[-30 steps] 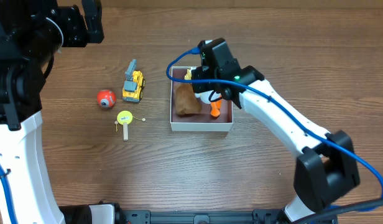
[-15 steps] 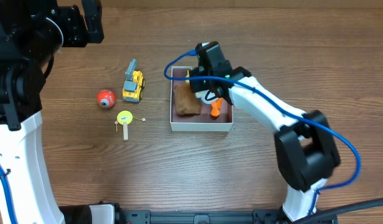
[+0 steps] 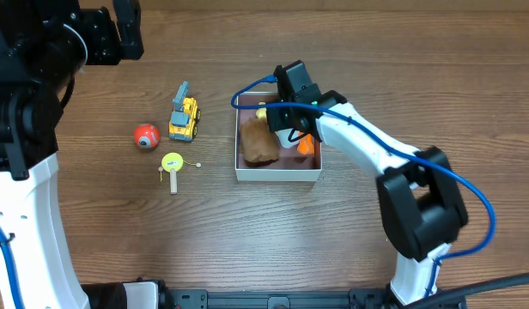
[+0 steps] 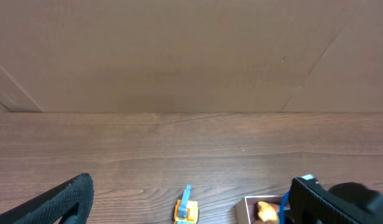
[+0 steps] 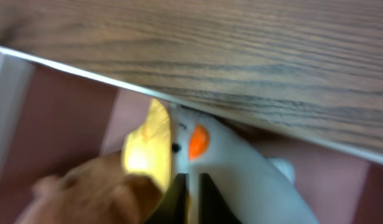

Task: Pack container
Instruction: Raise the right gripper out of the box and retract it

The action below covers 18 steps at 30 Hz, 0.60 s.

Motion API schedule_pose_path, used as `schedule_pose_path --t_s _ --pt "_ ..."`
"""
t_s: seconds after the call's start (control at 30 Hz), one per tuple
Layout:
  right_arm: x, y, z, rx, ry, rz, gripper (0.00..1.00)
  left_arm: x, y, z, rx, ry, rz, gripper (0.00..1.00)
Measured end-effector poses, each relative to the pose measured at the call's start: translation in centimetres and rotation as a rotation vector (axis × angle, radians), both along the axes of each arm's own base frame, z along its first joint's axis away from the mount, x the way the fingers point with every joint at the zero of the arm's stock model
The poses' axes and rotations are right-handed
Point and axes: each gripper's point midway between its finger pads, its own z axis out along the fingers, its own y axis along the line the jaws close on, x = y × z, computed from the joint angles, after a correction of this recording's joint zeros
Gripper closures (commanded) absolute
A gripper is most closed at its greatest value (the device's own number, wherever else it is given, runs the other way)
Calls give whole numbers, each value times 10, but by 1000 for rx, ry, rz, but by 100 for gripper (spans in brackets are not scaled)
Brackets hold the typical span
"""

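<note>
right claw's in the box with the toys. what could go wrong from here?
1. The right claw sits low, close to the white toy and brown toy in the container; pulling up may snag one and drag it out.
2. The container looks crowded; the yellow truck and red ball may not fit flat.

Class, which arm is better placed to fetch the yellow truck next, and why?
Left. The yellow truck lies left of the container, on the side of the left arm. The right pincer is down in the container beside a brown toy.
</note>
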Motion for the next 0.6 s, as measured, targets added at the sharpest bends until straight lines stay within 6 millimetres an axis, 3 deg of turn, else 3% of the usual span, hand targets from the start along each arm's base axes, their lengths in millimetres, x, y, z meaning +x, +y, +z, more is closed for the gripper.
schedule_pose_path --t_s 0.03,0.1,0.17,0.27,0.4,0.6 --pt "0 0 13 2 -18 10 48 0 0 0 0 0 0 0" --pt "0 0 43 19 -55 16 32 0 0 0 0 0 0 0" --pt "-3 -2 81 32 -108 36 24 0 0 0 0 0 0 0" --pt "-13 -16 135 57 -175 29 1 0 0 0 0 0 0 0" --pt "-27 -63 167 53 -165 -68 0 0 0 0 0 0 0 0" --pt "-35 -146 163 54 -37 -328 0 0 0 0 0 0 0 0"
